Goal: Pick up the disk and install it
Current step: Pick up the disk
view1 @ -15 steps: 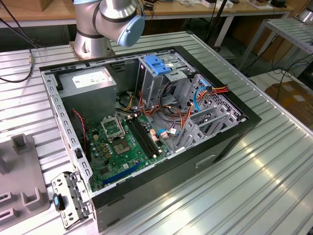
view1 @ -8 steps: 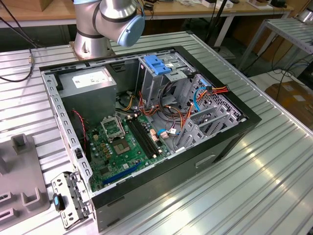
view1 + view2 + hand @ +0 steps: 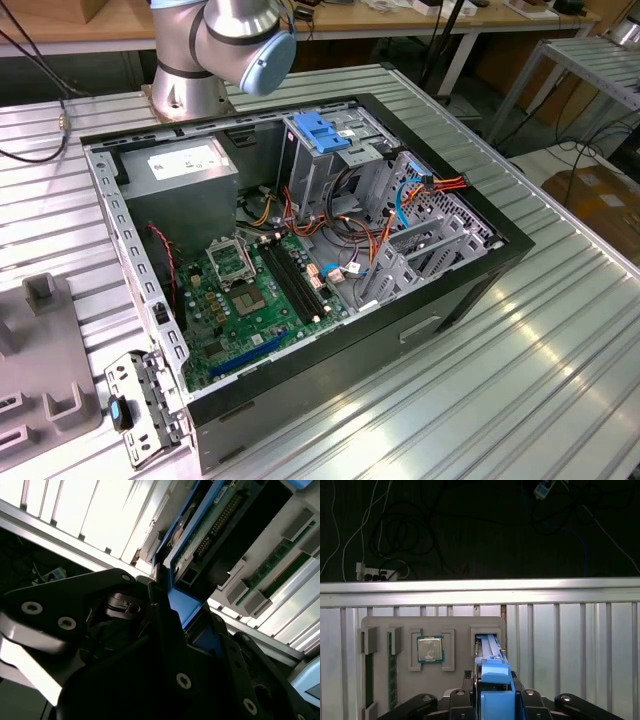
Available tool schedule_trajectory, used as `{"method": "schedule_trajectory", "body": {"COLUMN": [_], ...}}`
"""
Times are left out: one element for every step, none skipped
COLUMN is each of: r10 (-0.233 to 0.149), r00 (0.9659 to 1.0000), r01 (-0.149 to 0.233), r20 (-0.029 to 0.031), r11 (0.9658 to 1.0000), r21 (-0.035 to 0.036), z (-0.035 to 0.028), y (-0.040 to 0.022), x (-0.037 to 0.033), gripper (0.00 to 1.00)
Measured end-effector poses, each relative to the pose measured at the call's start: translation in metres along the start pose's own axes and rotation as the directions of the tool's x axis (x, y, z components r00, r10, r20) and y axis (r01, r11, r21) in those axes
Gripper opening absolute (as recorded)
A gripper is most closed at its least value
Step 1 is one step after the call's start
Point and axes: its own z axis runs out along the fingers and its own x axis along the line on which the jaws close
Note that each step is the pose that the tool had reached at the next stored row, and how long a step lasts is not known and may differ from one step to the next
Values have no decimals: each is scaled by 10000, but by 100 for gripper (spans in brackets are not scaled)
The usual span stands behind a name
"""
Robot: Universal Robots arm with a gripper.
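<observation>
The disk (image 3: 488, 647) stands on edge in a slot of a grey fixture tray (image 3: 455, 625), framed by blue carrier rails (image 3: 495, 677). In the second wrist view its green circuit-board underside (image 3: 212, 527) and a blue rail (image 3: 184, 605) face the camera. My gripper (image 3: 495, 702) straddles the near end of the carrier, one black finger (image 3: 155, 592) against each side of the blue rail, so it appears shut on the disk (image 3: 200, 545). The open computer case (image 3: 470, 270) lies on the ribbed metal table.
The tray also holds a processor chip (image 3: 430, 649) and memory sticks (image 3: 392, 675). Inside the case are a motherboard (image 3: 250, 290), a grey power supply box (image 3: 180, 165), a tall metal cage with a light-blue flap (image 3: 322, 130) and loose cables (image 3: 440, 185). The arm's base (image 3: 190, 60) stands behind the case.
</observation>
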Motion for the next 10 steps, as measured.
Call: {"method": "schedule_trajectory", "body": {"r10": [0, 0, 0, 0, 0, 0, 0, 0, 0, 0], "r00": [10000, 10000, 10000, 10000, 10000, 10000, 10000, 10000, 10000, 10000], "r01": [0, 0, 0, 0, 0, 0, 0, 0, 0, 0], "r20": [0, 0, 2, 1, 0, 0, 0, 0, 0, 0], "r11": [10000, 10000, 10000, 10000, 10000, 10000, 10000, 10000, 10000, 10000], "r21": [-1, 1, 1, 0, 0, 0, 0, 0, 0, 1], "z": [-24, -41, -59, -77, -95, -121, -138, -169, -202, -226], "y": [0, 0, 0, 0, 1, 1, 1, 1, 1, 1], "x": [0, 0, 0, 0, 0, 0, 0, 0, 0, 0], "gripper": [37, 37, 37, 37, 37, 37, 37, 37, 37, 37]}}
